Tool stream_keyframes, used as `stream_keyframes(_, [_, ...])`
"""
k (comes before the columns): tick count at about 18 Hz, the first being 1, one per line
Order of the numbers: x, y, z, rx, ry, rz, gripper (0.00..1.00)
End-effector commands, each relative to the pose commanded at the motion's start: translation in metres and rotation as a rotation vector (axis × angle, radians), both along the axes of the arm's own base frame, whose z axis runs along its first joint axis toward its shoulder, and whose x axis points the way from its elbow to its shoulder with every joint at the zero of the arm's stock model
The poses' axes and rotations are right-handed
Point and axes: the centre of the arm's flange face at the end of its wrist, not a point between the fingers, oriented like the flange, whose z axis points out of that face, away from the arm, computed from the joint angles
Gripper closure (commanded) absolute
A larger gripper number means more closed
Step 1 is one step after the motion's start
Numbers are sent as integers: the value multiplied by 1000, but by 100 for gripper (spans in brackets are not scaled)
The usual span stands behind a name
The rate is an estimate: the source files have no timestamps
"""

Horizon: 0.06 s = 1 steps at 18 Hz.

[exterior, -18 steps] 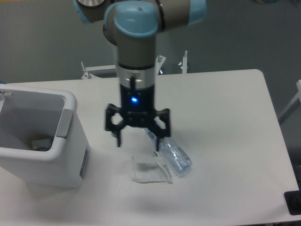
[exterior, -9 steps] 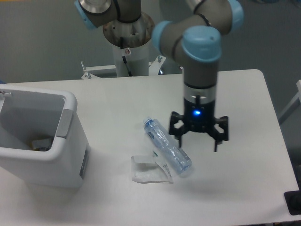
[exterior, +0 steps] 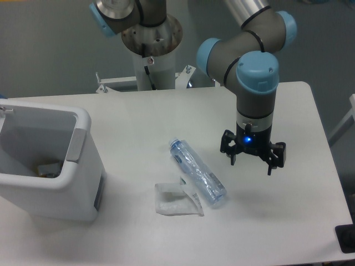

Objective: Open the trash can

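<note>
The trash can (exterior: 83,183) is a large white boxy bin at the table's left edge. Its top stands open and I can see into the hollow interior, with a few items at the bottom. A grey latch tab (exterior: 76,145) sits on its right rim. No lid shows on it. My gripper (exterior: 253,161) hangs over the table's right half, well to the right of the can, pointing down with its fingers spread open and nothing between them.
A clear plastic bottle (exterior: 197,173) lies diagonally at mid-table, left of the gripper. A small crumpled white wrapper (exterior: 176,199) lies just in front of it. The arm's base (exterior: 151,39) stands behind the table. A dark object (exterior: 346,238) sits at the lower right corner.
The gripper has swept from above the bottle and wrapper to the right side of the table, staying open. The bottle, wrapper and trash can have not moved.
</note>
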Motion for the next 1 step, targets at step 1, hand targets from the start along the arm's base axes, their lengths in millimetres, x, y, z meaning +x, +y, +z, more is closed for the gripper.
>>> stream_keyframes(1, [1,1,0,-1,-1,-1,0])
